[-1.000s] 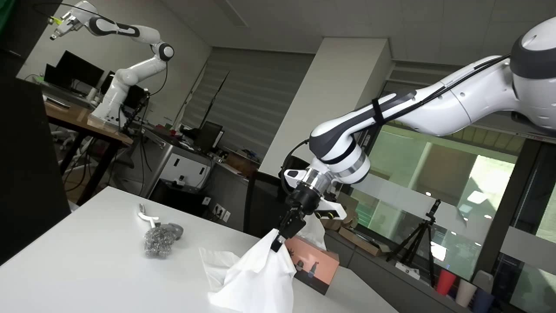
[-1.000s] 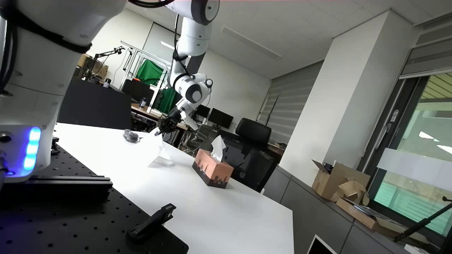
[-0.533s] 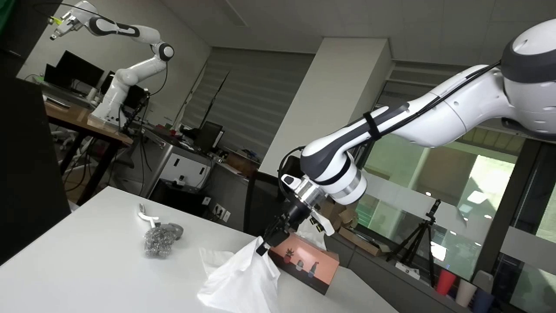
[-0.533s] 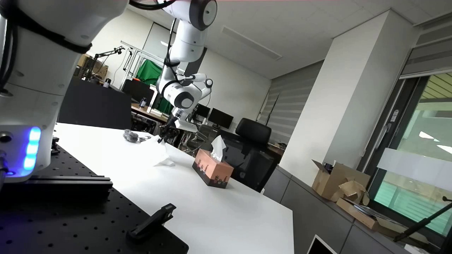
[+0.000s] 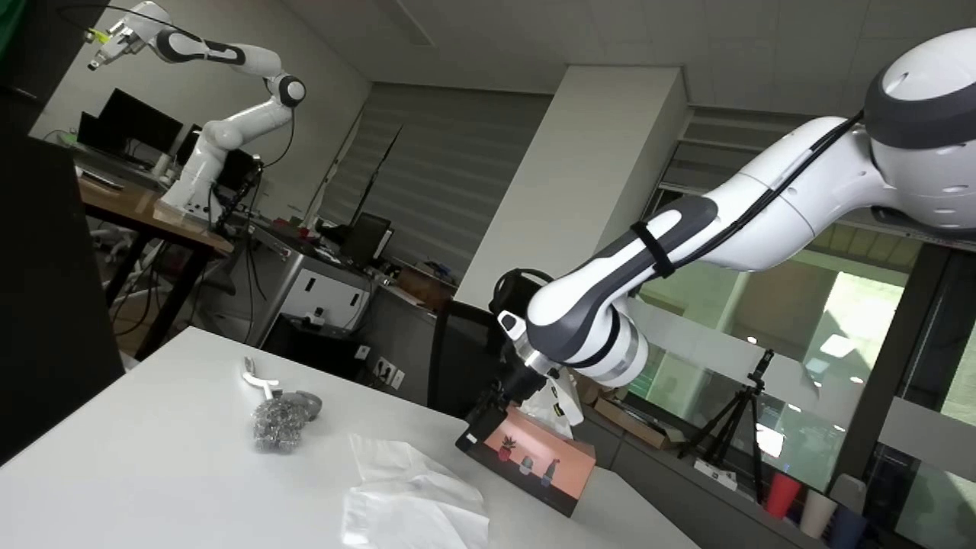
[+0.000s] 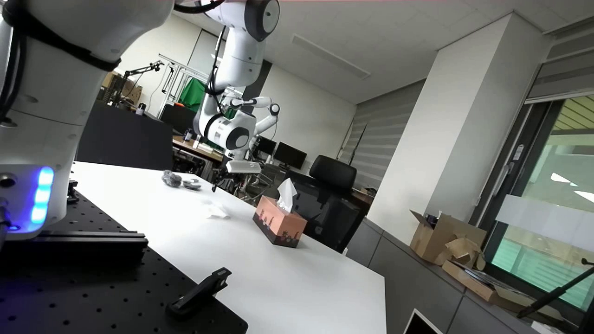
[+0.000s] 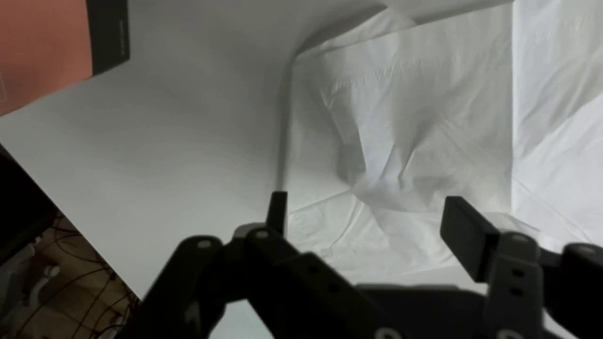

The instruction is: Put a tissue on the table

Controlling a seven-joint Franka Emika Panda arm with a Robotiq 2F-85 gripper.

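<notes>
A white tissue (image 5: 419, 499) lies spread and creased on the white table (image 5: 175, 480), in front of the tissue box. Only a faint white patch of that tissue (image 6: 216, 211) stands out against the bright tabletop in an exterior view. Seen from the wrist, the crumpled tissue (image 7: 400, 117) fills the upper right and runs out of the picture. My gripper (image 7: 366, 212) stands open above its near edge, fingers wide apart and nothing between them. In an exterior view the gripper (image 5: 476, 438) overlaps the left end of the box in the picture.
An orange and black tissue box (image 6: 280, 222) with a tissue poking out stands near the table edge. A grey wire scourer (image 5: 278, 423) lies beside a white-handled tool (image 5: 258, 377). A black clamp (image 6: 199, 294) sits on the perforated black plate (image 6: 93, 301).
The jaws have opened and let go of the tissue, which hung peaked from them a second ago and has sunk onto the table. My arm has shifted slightly away from it.
</notes>
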